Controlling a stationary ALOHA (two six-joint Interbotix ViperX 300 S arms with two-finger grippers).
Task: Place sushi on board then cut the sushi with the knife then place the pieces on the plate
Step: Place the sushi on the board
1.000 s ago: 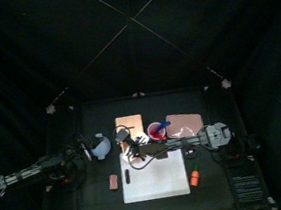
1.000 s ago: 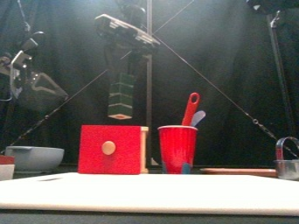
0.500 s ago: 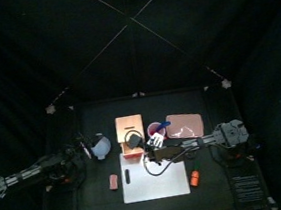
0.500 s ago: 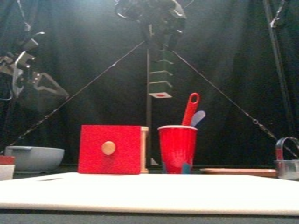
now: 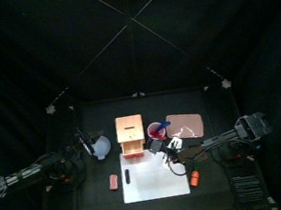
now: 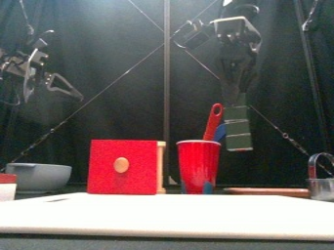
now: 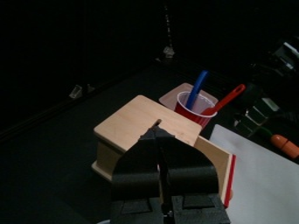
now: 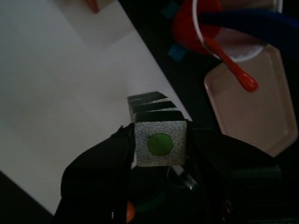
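A dark green sushi roll [image 6: 239, 132] hangs upright in the air, and my right gripper [image 6: 236, 41] is shut on its top end. It hangs just right of the red cup [image 6: 198, 166], which holds a red knife [image 6: 212, 121] and a blue knife [image 6: 221, 130]. In the right wrist view the roll [image 8: 159, 142] shows a green-dotted end, over the right edge of the white board [image 8: 76, 83] and near the pink tray [image 8: 251, 94]. My left gripper [image 7: 163, 168] is shut and empty, held high at the left of the wooden box [image 7: 158, 129].
The wooden box with its red drawer front [image 6: 125, 167] stands left of the cup. A blue-grey bowl [image 6: 38, 176] sits at the far left, a metal cutter [image 6: 321, 164] at the far right. An orange toy [image 5: 193, 178] and a small red toy [image 5: 113, 182] lie beside the board [image 5: 152, 174].
My right gripper has carried the sushi roll to the right, from above the wooden box to just right of the red cup, and lower. The left arm has barely shifted.
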